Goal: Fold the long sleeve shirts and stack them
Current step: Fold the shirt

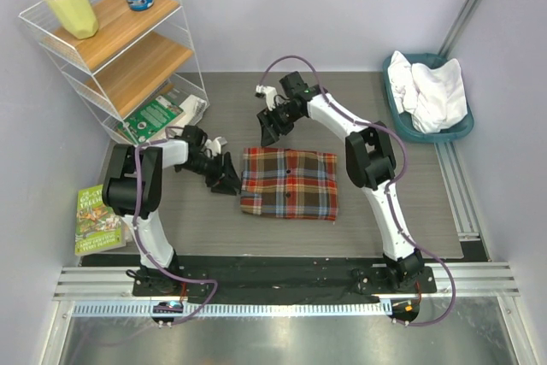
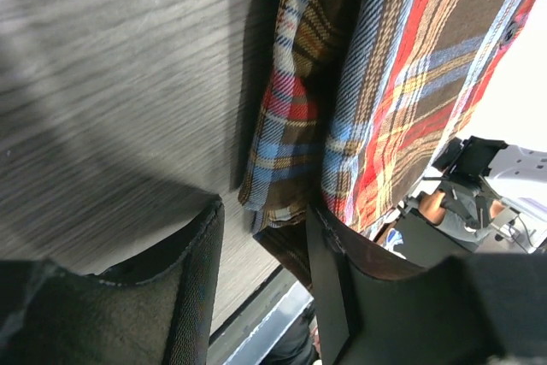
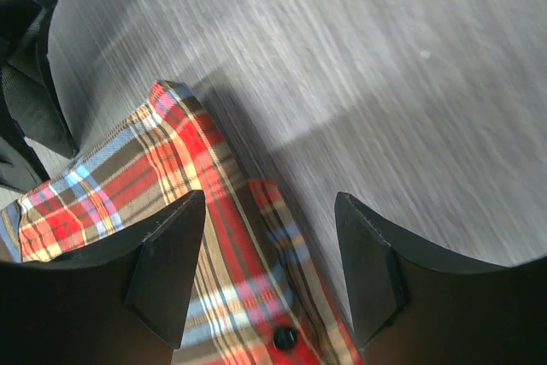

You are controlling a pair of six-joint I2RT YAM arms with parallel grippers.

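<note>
Left fingers (image 2: 192,288) spread beside plaid shirt (image 1: 289,183); right fingers (image 3: 167,262) spread above.

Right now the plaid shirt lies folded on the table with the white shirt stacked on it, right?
No. The plaid shirt lies folded on the table, but the white shirt sits in the teal basket, as the top external view shows.

Open table (image 1: 402,203) surrounds the plaid shirt (image 1: 289,183); wire shelf (image 1: 120,40) crowds far-left corner.
</note>
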